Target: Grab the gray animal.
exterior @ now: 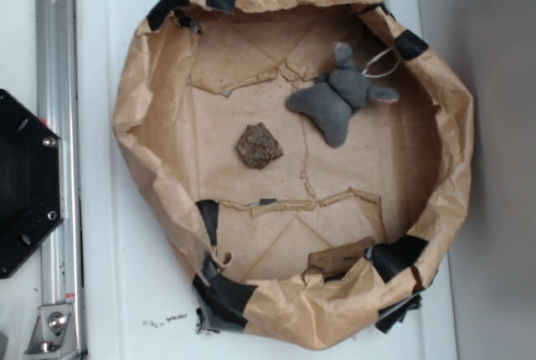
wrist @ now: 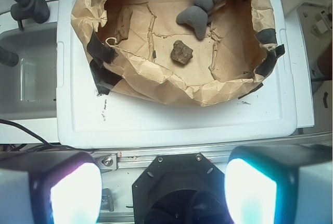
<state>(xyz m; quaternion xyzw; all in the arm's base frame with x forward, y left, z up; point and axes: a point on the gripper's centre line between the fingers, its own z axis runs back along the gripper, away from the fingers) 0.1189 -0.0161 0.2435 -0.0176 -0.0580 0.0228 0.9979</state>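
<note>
Nothing grabbed yet: the gripper waits released, jaws spread wide, well outside the paper-lined basin.

The whole task seems left to do: reach in, descend, close. One gray animal lies splayed on the basin's floor, near the rim, its string loop against the paper wall. One brown rock-like lump sits apart from it, nearer the basin's middle.

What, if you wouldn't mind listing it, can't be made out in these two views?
- Gripper: out of the exterior view; wrist view cuts its blurred, glaring fingers off at the bottom edge.
- Gray animal: wrist view's top edge clips its string loop.
- Brown lump: too small to identify.
- Paper basket: far rim cropped in wrist view.
</note>
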